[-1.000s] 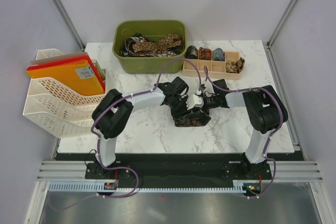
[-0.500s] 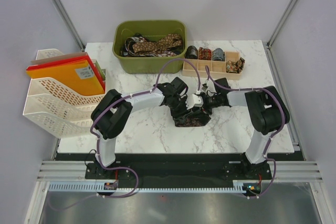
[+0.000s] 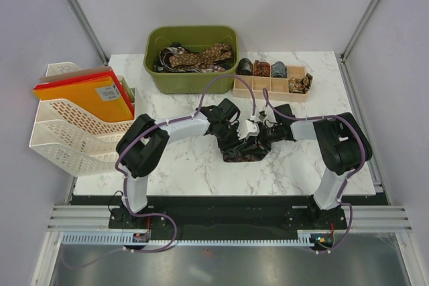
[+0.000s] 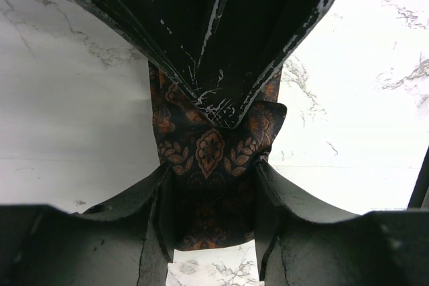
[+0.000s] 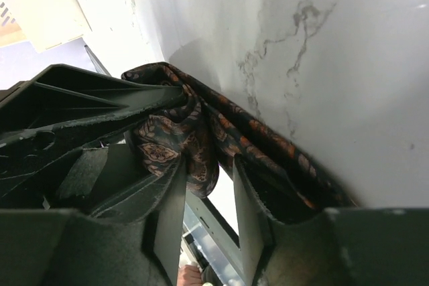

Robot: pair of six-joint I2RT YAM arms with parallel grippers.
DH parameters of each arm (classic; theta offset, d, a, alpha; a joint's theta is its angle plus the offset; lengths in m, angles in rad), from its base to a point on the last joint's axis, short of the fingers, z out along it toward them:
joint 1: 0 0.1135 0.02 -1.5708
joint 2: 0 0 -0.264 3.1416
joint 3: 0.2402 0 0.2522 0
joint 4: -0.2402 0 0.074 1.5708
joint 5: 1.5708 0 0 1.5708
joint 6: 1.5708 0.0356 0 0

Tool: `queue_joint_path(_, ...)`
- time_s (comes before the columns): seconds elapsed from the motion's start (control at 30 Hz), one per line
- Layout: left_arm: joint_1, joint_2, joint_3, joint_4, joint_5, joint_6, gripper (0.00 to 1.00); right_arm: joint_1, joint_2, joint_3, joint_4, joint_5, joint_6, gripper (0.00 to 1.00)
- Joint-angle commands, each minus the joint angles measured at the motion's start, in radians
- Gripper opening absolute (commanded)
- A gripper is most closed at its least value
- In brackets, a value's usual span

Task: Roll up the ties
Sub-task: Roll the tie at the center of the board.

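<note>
From above, the left gripper and right gripper meet over a dark patterned tie bunched on the marble tabletop, just beneath both sets of fingers. In the left wrist view, the left fingers hold the tie, its fabric filling the gap between them, with the right gripper's tip touching it just ahead. In the right wrist view, the right fingers stand narrowly apart, with loose fabric hanging between them.
</note>
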Motion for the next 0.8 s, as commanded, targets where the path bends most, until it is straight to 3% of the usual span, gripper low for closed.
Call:
queue_joint_path(0.0,0.01,0.026,-0.031,-0.069,-0.056,-0.028,0.32,0.014,0.0,-0.009,0.079,-0.008,0.043,0.39)
queue_joint_path(0.2,0.009,0.024,-0.034,-0.067,-0.053,-0.022,0.32,0.014,-0.062,-0.011,0.105,-0.04,0.083,0.49)
queue_joint_path(0.37,0.01,0.029,-0.028,-0.066,-0.048,-0.026,0.32,0.016,-0.067,-0.035,0.101,-0.034,0.088,0.49)
queue_joint_path(0.67,0.01,0.023,-0.028,-0.066,-0.059,-0.022,0.34,0.022,0.025,0.003,0.02,0.001,-0.009,0.35)
queue_joint_path(0.77,0.01,0.023,-0.028,-0.067,-0.053,-0.023,0.35,0.027,0.037,0.015,-0.014,0.023,-0.043,0.17)
